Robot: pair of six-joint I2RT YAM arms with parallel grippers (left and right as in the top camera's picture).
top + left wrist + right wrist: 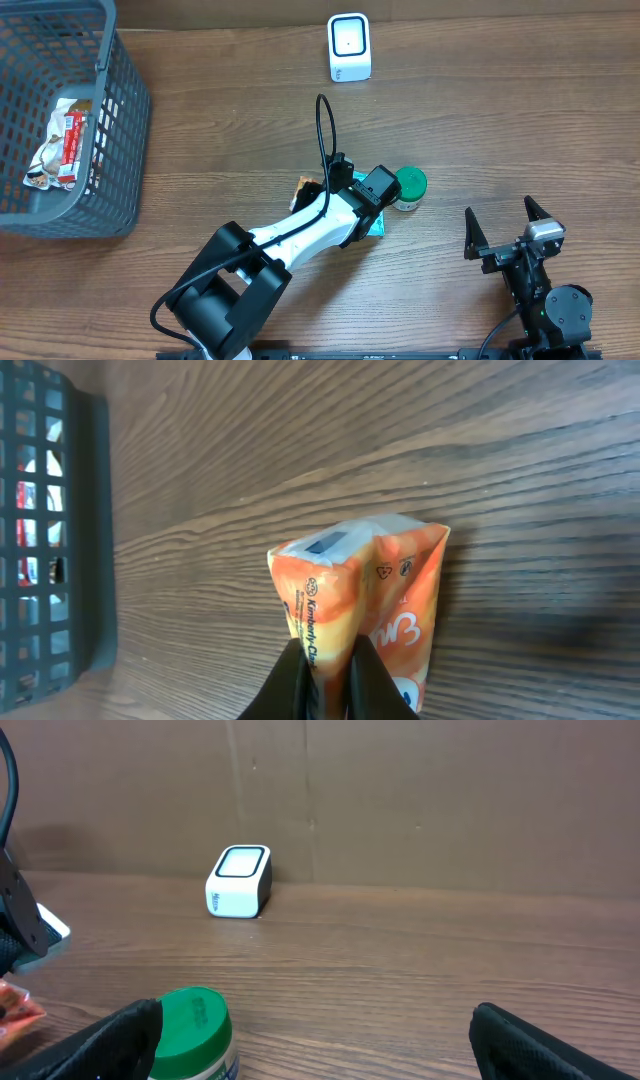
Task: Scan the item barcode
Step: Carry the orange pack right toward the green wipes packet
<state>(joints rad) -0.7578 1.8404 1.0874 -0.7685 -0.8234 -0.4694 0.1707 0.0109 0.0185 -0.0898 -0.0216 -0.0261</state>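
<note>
L wrist view: left hand (330,678) clamped shut on the lower edge of an orange soft plastic tissue packet (365,595). Resting on the wooden table (300,450) or lifted: can't tell. Overhead shows only an orange corner, mid-table, rest under the arm. Print reads "Kimberly Cla…", remainder cut off.

R wrist view: right hand (325,1045) spread wide, empty. White box scanner (240,880) by the far edge. Green-lidded tub (195,1020), label cropped.

Overhead and L wrist: grey mesh basket (120,120) w/ wrappers, text illegible.
</note>
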